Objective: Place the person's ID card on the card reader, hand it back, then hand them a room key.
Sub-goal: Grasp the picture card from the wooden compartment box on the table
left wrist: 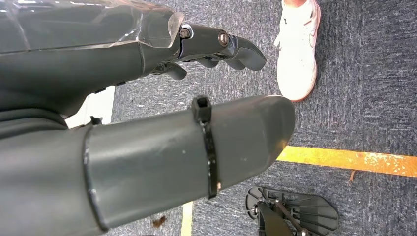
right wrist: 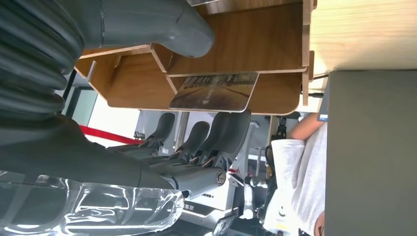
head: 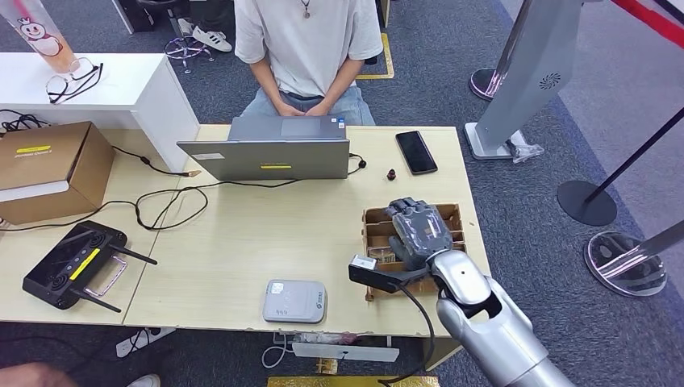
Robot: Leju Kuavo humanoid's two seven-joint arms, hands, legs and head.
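Note:
My right hand (head: 419, 231) hovers over a wooden card box (head: 453, 214) on the table's right side, fingers stretched out and holding nothing. Up close, a room key card (right wrist: 214, 92) with a photo print stands in one of the slots of the wooden card box (right wrist: 236, 44). My fingers (right wrist: 216, 132) reach past the card's edge, and my thumb (right wrist: 157, 24) lies over the neighbouring slot. The grey card reader (head: 294, 301) sits at the table's front edge, nothing on it. The person (head: 306, 48) sits behind the laptop, hands in lap. My left hand (left wrist: 147, 147) hangs over the carpet, fingers apart and holding nothing.
An open laptop (head: 270, 153) and a black phone (head: 416, 151) lie at the table's far side. A cardboard box (head: 48, 169), cables and a black controller (head: 77, 266) occupy the left. A white shoe (left wrist: 297, 49) and yellow floor line (left wrist: 344, 158) lie below my left hand.

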